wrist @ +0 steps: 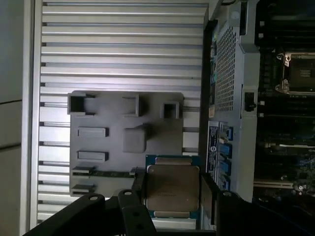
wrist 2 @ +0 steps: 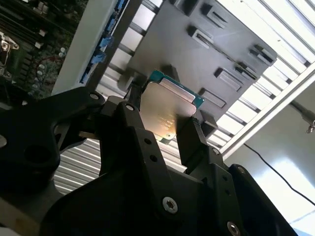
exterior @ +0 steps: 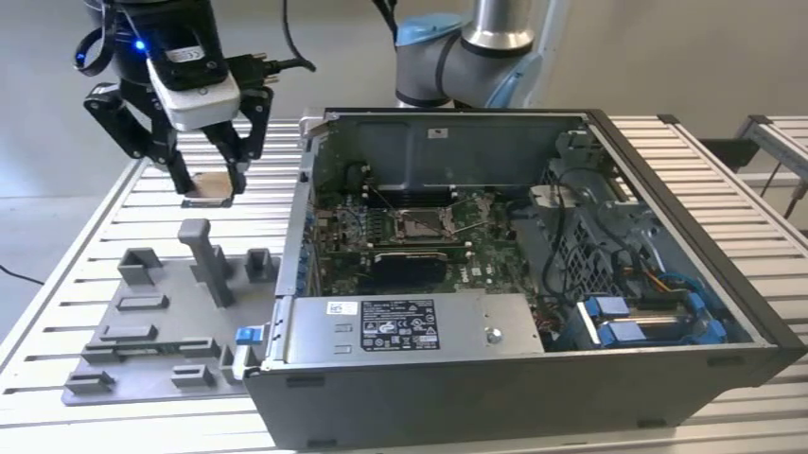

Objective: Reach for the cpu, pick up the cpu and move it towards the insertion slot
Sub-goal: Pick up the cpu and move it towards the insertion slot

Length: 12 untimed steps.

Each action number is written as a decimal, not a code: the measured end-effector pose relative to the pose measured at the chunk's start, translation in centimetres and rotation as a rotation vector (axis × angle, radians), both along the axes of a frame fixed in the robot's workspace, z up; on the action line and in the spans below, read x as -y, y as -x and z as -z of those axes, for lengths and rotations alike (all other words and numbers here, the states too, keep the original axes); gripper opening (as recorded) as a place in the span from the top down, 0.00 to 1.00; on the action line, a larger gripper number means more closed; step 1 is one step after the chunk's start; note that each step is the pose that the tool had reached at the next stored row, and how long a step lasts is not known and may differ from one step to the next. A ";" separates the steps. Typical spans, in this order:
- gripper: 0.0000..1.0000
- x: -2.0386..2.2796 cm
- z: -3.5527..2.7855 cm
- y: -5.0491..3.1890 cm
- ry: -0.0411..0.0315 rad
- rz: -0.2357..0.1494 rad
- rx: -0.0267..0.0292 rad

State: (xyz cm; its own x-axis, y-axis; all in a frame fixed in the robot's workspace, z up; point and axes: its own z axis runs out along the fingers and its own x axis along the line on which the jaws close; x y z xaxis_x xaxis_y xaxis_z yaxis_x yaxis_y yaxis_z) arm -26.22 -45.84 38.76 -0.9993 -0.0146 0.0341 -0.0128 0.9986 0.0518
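Note:
My gripper (exterior: 210, 183) hangs above the slatted table, at the exterior view's left of the open computer case, and is shut on the cpu (exterior: 212, 186). In both wrist views the cpu (wrist: 172, 189) (wrist 2: 167, 105) shows as a flat square chip with a pale metal face, clamped by its edges between the black fingers (wrist: 139, 183) (wrist 2: 189, 135). It is lifted clear of the grey tray (exterior: 158, 326) below. The insertion slot (exterior: 421, 223), a silver-framed socket, lies on the motherboard inside the case, well to the exterior view's right of the gripper. The slot (wrist: 300, 73) also appears in the first wrist view.
The open computer case (exterior: 531, 364) has tall metal walls; its near-left wall (exterior: 309, 189) stands between the gripper and the slot. The grey tray (wrist: 113, 135) carries several raised blocks and a post (exterior: 208, 260). The arm's base (exterior: 474, 52) stands behind the case.

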 end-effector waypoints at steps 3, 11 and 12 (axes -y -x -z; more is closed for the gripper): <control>1.00 0.00 0.00 -1.18 0.0015 0.000 0.0000; 1.00 0.00 0.11 -2.81 0.0147 0.000 0.0093; 1.00 0.00 0.12 -3.07 0.0147 0.000 0.0121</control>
